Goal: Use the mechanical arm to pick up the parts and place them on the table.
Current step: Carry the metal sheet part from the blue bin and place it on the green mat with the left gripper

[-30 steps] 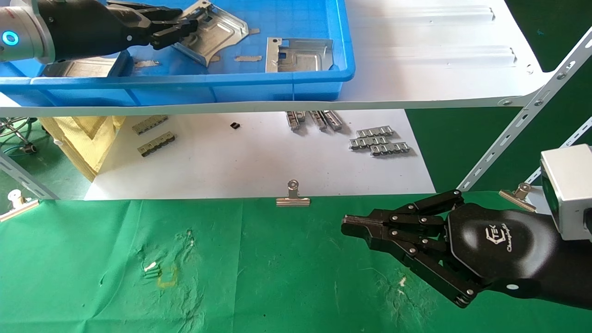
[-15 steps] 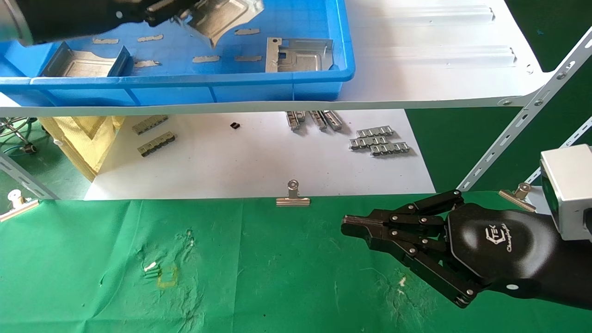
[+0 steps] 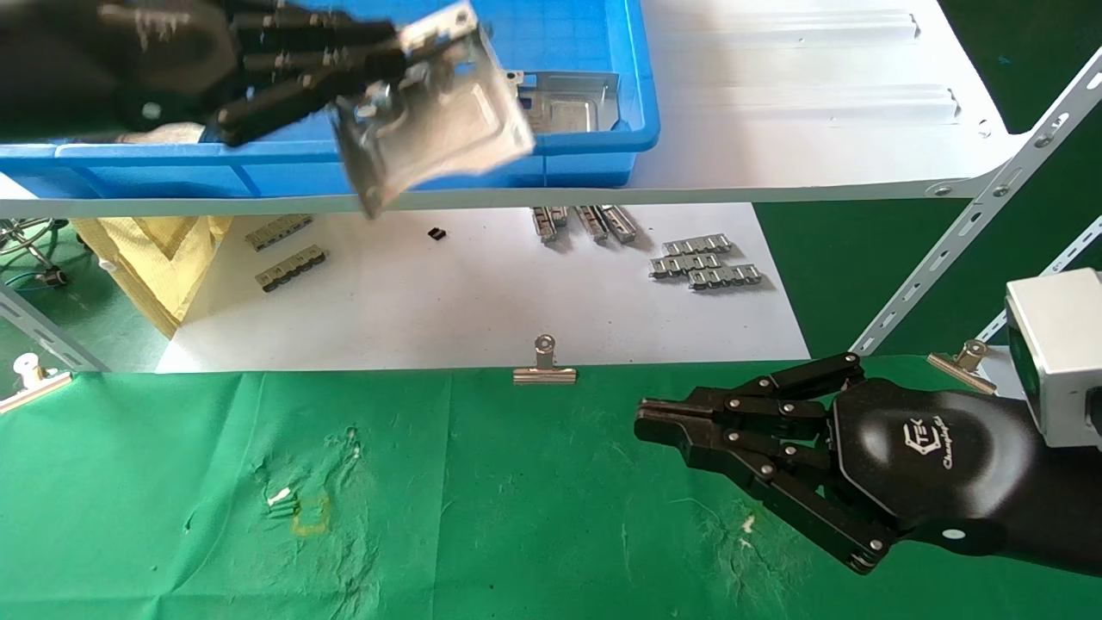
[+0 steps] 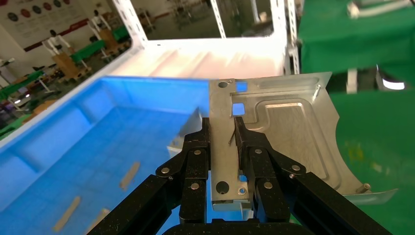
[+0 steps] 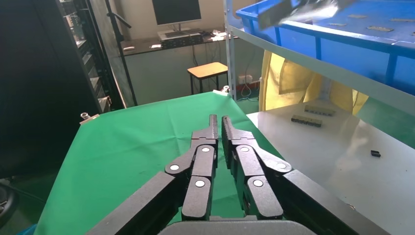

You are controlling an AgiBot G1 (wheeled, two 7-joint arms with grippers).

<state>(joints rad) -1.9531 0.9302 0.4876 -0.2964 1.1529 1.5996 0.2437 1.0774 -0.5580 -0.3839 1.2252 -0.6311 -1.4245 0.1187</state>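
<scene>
My left gripper point(image 3: 387, 73) is shut on a silvery stamped plate point(image 3: 439, 112), gripping one flange edge, and holds it tilted in the air over the front rim of the blue tray point(image 3: 516, 151). In the left wrist view my left gripper point(image 4: 221, 129) pinches the plate point(image 4: 288, 132) between both fingers, with the tray point(image 4: 73, 137) below. A second plate point(image 3: 564, 99) lies in the tray's right end. My right gripper point(image 3: 650, 422) is shut and empty, hovering over the green cloth table point(image 3: 473, 517); it also shows in the right wrist view point(image 5: 219, 120).
The tray stands on a white shelf board point(image 3: 818, 129) held by slotted metal struts point(image 3: 990, 198). Below it, a white board point(image 3: 473, 301) carries ridged strips point(image 3: 706, 263). A binder clip point(image 3: 544, 366) pins the cloth's far edge. A yellow bag point(image 3: 164, 258) sits at the left.
My left gripper has lifted the plate out of the tray and carried it forward over the tray's front rim. The right arm has not moved.
</scene>
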